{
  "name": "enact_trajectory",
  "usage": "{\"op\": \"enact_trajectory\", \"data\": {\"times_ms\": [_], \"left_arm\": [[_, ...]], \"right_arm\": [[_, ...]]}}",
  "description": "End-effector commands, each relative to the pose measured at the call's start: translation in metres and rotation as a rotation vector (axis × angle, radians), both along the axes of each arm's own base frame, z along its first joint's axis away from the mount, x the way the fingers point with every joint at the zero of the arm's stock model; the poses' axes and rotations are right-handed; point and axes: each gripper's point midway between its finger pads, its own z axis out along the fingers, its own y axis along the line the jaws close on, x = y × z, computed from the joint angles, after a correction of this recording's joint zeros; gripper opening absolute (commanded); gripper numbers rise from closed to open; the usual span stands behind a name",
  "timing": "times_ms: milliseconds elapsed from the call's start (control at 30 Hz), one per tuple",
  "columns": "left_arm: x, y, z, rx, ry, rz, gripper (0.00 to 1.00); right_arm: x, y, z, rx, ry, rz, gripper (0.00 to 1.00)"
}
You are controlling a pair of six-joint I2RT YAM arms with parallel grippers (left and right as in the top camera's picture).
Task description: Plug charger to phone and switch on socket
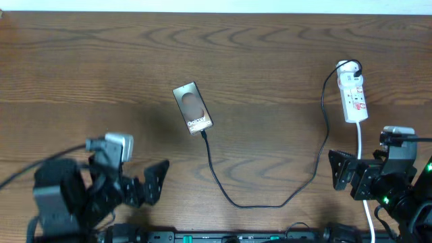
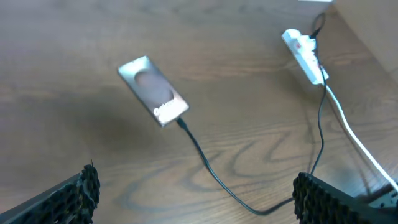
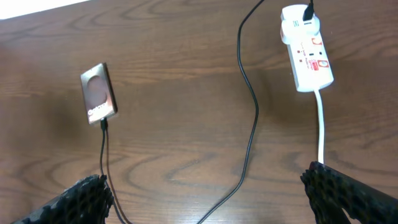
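Your left gripper (image 2: 196, 199) and right gripper (image 3: 205, 193) gape empty; the cable (image 3: 255, 112) loops from phone (image 1: 193, 108) to far-right power strip (image 1: 352, 94), its red marks sharpest from the right wrist

You have lots of open table (image 1: 88, 67) on the left and along the far side. In the middle, the charger (image 1: 260, 206) lies in a big loop from the phone (image 1: 193, 108) to the socket (image 1: 353, 98), right in your way. The socket's white cord (image 1: 360, 138) runs toward the near edge.
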Motion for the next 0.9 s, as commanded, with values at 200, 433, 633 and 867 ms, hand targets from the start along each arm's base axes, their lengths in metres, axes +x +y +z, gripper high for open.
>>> {"op": "enact_trajectory", "data": {"times_ms": [200, 433, 633, 867], "left_arm": [[-0.0126, -0.003, 0.0103, 0.037, -0.094, -0.038, 0.98], [-0.0126, -0.0029, 0.0103, 0.038, -0.093, -0.037, 0.98], [-0.0126, -0.0029, 0.0103, 0.038, -0.093, -0.037, 0.98], [-0.0155, -0.0059, 0.0113, 0.038, -0.102, -0.055, 0.98]], "right_arm": [[-0.0092, 0.0048, -0.0067, 0.001, 0.034, 0.031, 0.99], [-0.0095, 0.0049, -0.0069, 0.001, 0.035, 0.031, 0.99], [-0.0094, 0.0049, -0.0069, 0.001, 0.035, 0.031, 0.99], [-0.0095, 0.0049, -0.0069, 0.001, 0.035, 0.031, 0.99]]}}
